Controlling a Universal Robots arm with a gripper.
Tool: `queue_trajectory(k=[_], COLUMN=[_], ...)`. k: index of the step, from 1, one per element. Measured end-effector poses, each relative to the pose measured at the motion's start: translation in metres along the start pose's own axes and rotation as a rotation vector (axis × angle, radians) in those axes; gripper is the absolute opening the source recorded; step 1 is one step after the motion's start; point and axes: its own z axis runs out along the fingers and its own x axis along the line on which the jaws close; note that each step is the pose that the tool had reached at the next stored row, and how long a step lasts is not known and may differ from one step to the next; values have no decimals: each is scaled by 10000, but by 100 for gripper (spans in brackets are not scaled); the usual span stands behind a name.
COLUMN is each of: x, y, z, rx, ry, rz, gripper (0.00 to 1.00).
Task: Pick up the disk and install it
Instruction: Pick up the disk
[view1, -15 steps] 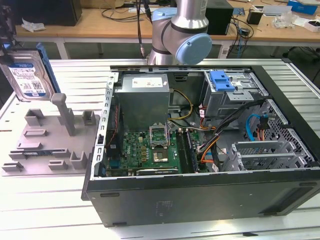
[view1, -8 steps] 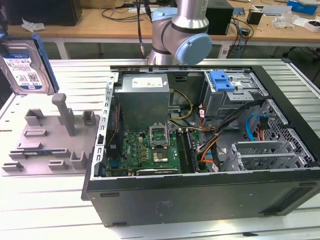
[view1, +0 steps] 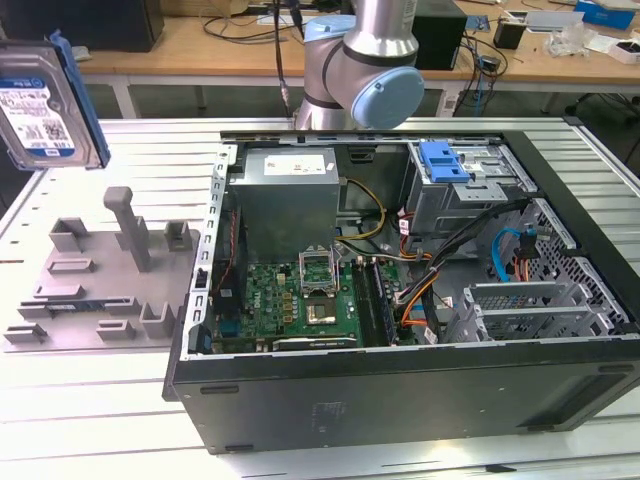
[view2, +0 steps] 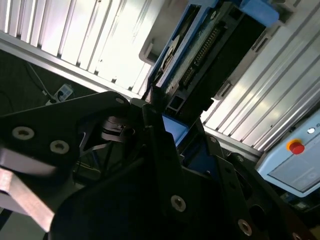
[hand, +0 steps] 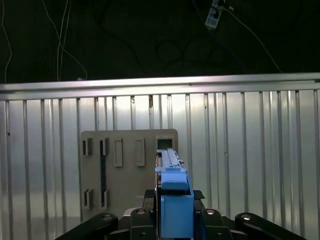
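Nearest the lens: disk (view1: 40, 100), upright in the air, well off the case (view1: 400, 400) on the exterior view's left. Clamped at its blue carrier edge by the tool (hand: 175, 197) in the first wrist view. Probably stiff, dense and sensitive to shock. Best gripped on the carrier rails, clear of label and connector. Grey fixture (view1: 100, 270) lying beside the case. Cage (view1: 470, 195) in the case's far corner, towards the right.

A: Disk (view1: 40, 105)?
B: Was silver metal, glossy paper label, blue plastic bracket (view1: 82, 95).
A: Table (view1: 90, 420)?
B: Ribbed bare aluminium, shiny. Fixture plate (view1: 90, 290) looked matt grey plastic. Case (view1: 400, 400) was matt black metal.
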Motion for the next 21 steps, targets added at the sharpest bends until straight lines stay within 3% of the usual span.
queue_trajectory(k=[3, 9, 13, 17, 21], x=[4, 10, 41, 117, 268], y=[-5, -11, -39, -125, -283], z=[-175, -418, -435, -445, -463], rx=[1, 1, -2, -21, -77], ry=[0, 0, 0, 1, 4], rz=[0, 0, -2, 0, -4], gripper=[36, 36, 36, 36, 36])
